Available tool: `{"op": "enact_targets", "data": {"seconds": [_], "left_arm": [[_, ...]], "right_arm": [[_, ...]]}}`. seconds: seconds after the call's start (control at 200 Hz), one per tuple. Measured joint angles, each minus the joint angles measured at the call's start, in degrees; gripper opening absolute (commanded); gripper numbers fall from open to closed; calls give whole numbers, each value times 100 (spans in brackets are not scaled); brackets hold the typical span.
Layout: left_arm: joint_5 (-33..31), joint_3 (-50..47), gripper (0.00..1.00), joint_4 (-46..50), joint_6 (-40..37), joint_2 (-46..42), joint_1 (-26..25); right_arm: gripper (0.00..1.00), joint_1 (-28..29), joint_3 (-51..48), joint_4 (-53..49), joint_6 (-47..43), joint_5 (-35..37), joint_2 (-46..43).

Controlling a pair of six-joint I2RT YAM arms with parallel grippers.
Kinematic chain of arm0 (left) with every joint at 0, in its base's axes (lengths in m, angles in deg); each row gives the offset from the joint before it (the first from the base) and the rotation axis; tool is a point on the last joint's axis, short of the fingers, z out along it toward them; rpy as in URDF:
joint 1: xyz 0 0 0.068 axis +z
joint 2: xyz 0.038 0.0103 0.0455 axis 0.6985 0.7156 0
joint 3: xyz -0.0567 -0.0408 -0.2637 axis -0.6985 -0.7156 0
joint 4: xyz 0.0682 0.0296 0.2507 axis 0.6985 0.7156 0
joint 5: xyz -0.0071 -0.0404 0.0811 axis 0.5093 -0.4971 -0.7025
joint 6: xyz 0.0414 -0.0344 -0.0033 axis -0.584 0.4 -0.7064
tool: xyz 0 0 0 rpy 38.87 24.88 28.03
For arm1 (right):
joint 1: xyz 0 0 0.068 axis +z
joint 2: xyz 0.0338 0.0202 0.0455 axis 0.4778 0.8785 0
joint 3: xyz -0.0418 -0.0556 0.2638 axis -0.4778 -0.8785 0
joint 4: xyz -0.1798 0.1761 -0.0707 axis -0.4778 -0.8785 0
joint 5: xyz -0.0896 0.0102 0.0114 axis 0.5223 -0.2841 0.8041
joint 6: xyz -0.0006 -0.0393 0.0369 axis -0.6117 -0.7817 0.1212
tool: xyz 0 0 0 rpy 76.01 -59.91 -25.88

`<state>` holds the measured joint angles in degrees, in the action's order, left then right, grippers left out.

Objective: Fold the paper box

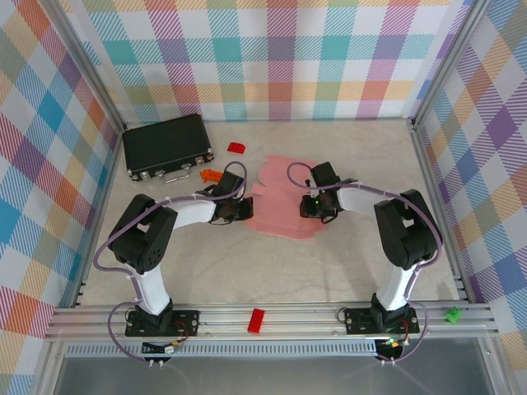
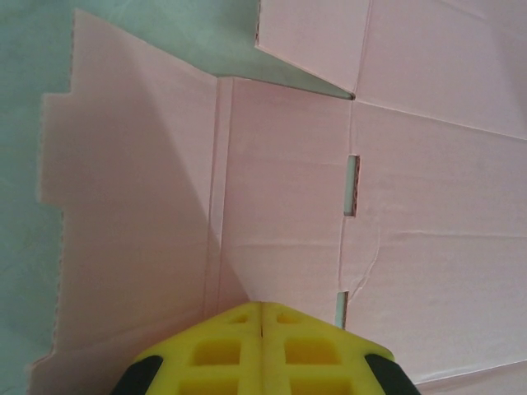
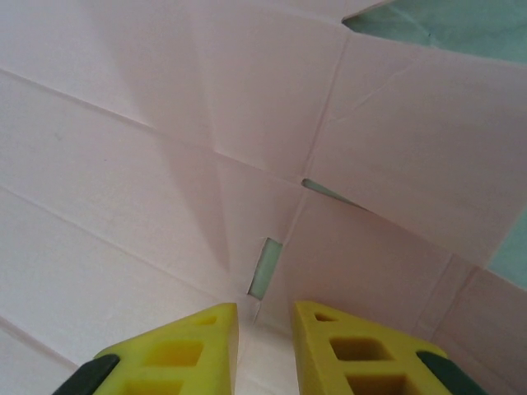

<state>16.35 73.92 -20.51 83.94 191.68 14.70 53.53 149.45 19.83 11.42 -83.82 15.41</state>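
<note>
Paper box [image 1: 282, 197] is a flat pale-pink die-cut sheet, unfolded, lying mid-bench between the two arms. Creases and tabbed flaps are visible. Left wrist view: paper box [image 2: 288, 206] has a stepped, tabbed edge on its left side and short slots [image 2: 352, 185] cut along one crease. Right wrist view: paper box [image 3: 165, 164] shows crossing creases and a slot [image 3: 265, 267] just ahead of the fingertips.

Left gripper [image 1: 244, 210] sits at the sheet's left edge. In its wrist view the left gripper [image 2: 262, 306] is clenched, its yellow fingers [image 2: 222, 354] pressed together with no card between them and the tips over the sheet beside a crease. Whether the tips touch the card can't be told.

Right gripper [image 1: 310, 207] is over the sheet's right part. In its wrist view the right gripper [image 3: 265, 309] is released, with a narrow gap between the fingers [image 3: 189, 346], nothing clamped, and pink card seen through the gap.

Bench [image 1: 329, 263] is pale and mottled. Black case [image 1: 168, 146] lies far left. One red block [image 1: 236, 147] lies just right of it, and a small orange piece [image 1: 210, 174] lies near the case's near-right corner. Another red block [image 1: 257, 320] rests on the near rail [image 1: 313, 317] between the arm bases. A green piece [image 1: 452, 313] is at the rail's right end.
</note>
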Motion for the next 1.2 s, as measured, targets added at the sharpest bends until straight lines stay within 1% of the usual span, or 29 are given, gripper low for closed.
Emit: {"op": "enact_targets", "data": {"seconds": [0.18,0.36,0.545,0.635,0.675,0.71,0.845,0.94,1.01,1.035,1.1,1.2], "left_arm": [[-94,291,0,90,-31,197,0],[-127,708,0,122,-103,511,0],[-17,1513,0,249,-337,1078,2],[59,2033,6,483,-463,1362,7],[92,2247,12,632,-538,1451,4],[111,2424,19,789,-614,1502,4],[96,3132,36,1327,-879,1530,2],[2,3436,40,1515,-997,1447,2],[-46,3418,39,1670,-997,1246,0],[-55,3370,37,1700,-990,1147,0],[-46,3136,26,1709,-922,850,-13],[31,2472,10,1611,-647,293,-114]], "right_arm": [[27,153,-149,-26,7,216,-149],[27,240,-415,-109,92,219,-396],[28,400,-719,-105,286,94,-649],[28,531,-833,-116,391,-2,-776],[29,579,-866,-149,426,-20,-852],[30,592,-876,-170,446,-24,-920],[31,625,-852,-210,492,31,-1296],[31,544,-645,-260,485,70,-1432],[29,398,-424,-254,398,61,-1423],[29,330,-343,-256,372,63,-1414],[26,90,-96,-260,260,17,-1305],[23,-343,372,-249,76,-160,-879]]}}
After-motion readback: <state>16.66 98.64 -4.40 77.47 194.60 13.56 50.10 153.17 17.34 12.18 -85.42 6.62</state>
